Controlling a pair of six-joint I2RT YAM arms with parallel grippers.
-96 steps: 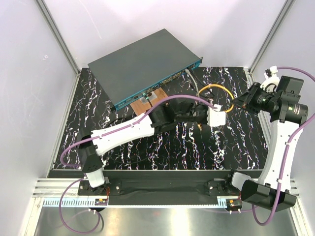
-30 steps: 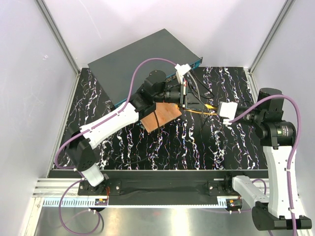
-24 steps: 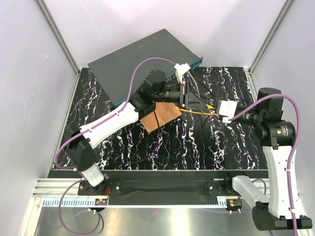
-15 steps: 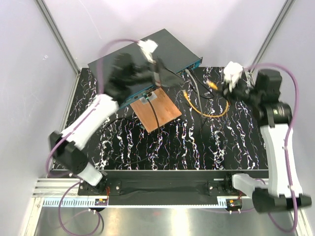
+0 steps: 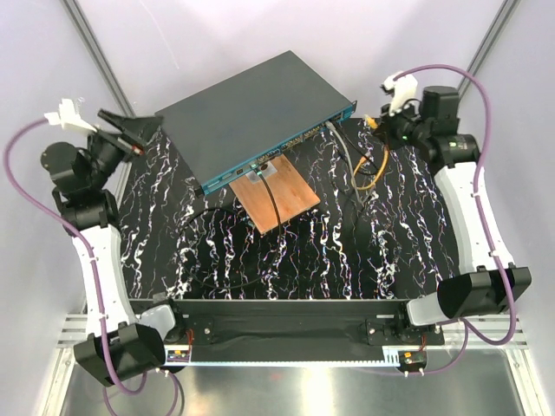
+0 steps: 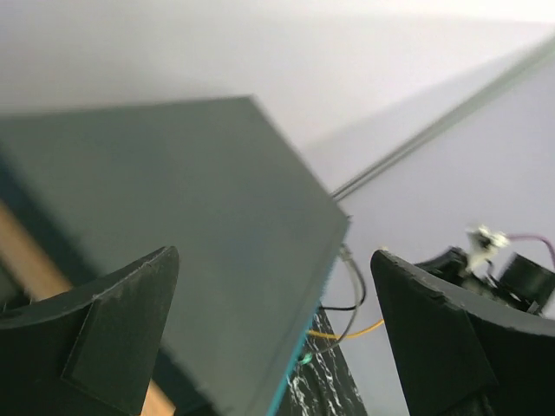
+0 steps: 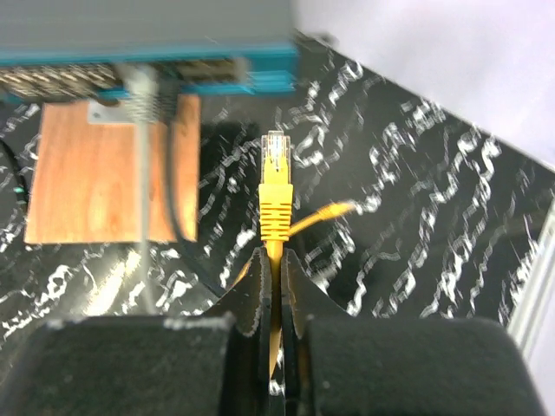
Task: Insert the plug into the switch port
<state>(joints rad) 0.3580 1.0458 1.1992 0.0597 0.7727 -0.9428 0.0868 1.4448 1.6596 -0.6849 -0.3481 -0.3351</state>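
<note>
The switch [image 5: 256, 108] lies at an angle at the back of the table, its teal front face [image 7: 147, 65] and row of sockets toward the middle. My right gripper [image 5: 380, 126] hovers right of the switch's right corner, shut on the yellow cable just behind the plug [image 7: 276, 169]. The plug sticks out past the gripper [image 7: 270, 260] and points toward the switch front, apart from it. The yellow cable [image 5: 377, 169] hangs down to the mat. My left gripper [image 5: 130, 130] is open and holds nothing, raised at the far left beside the switch's left corner [image 6: 173, 217].
A brown wooden board [image 5: 277, 195] lies in front of the switch, with a black cable [image 5: 273, 204] running over it. A grey cable [image 5: 342, 147] sits in a socket near the switch's right end. White enclosure walls stand close on both sides.
My left arm has swung from the middle of the table out to the far left, and its gripper has opened. My right arm has carried the plug back toward the switch's right corner.
</note>
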